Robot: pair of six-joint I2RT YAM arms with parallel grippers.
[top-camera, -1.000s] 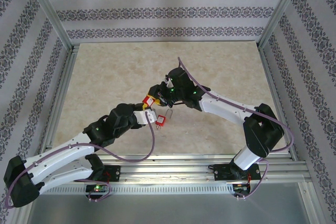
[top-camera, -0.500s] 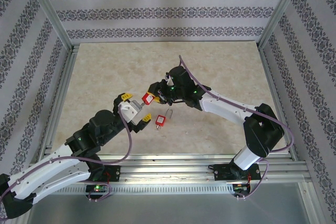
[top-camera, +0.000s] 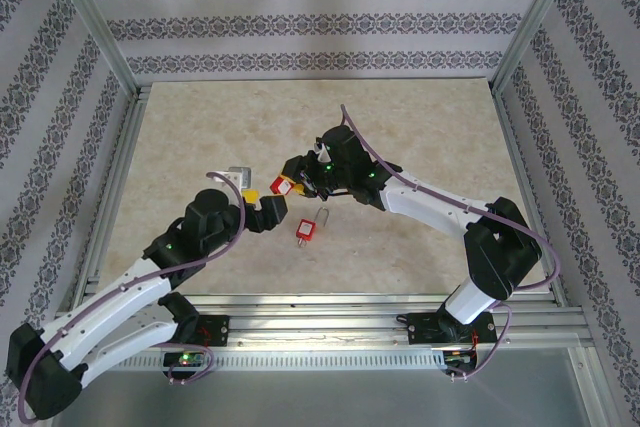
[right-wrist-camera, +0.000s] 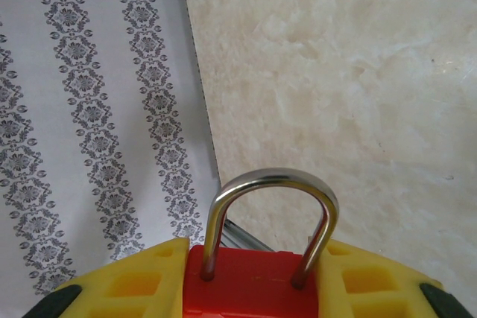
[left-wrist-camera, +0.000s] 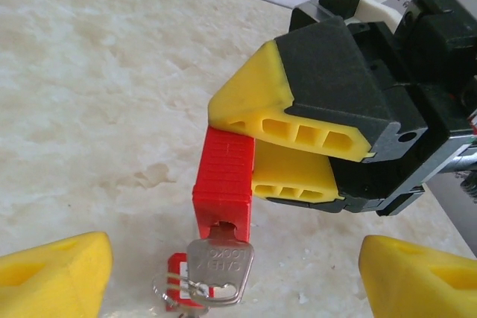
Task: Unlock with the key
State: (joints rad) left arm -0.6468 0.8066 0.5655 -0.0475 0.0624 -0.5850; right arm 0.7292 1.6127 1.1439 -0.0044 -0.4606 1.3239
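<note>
Holding a red padlock [left-wrist-camera: 223, 180] above the bench [left-wrist-camera: 89, 94], the right fingers [left-wrist-camera: 298, 121] clamp its body between their yellow pads. A silver key [left-wrist-camera: 218, 266] sits in the keyhole at the padlock's near end, and its flat head sticks out toward the left wrist. The left fingers [left-wrist-camera: 56, 269] stand wide apart and empty, one on each side of the key head, which lies just ahead between them. The left arm is both the nearer and the free one. Key and padlock body share one long axis, running from the left fingers away toward the shackle [right-wrist-camera: 272, 184]. The shackle points out beyond the right fingers, with both legs seated in the body. A second red padlock [top-camera: 306, 231] lies on the bench nearby.
</note>
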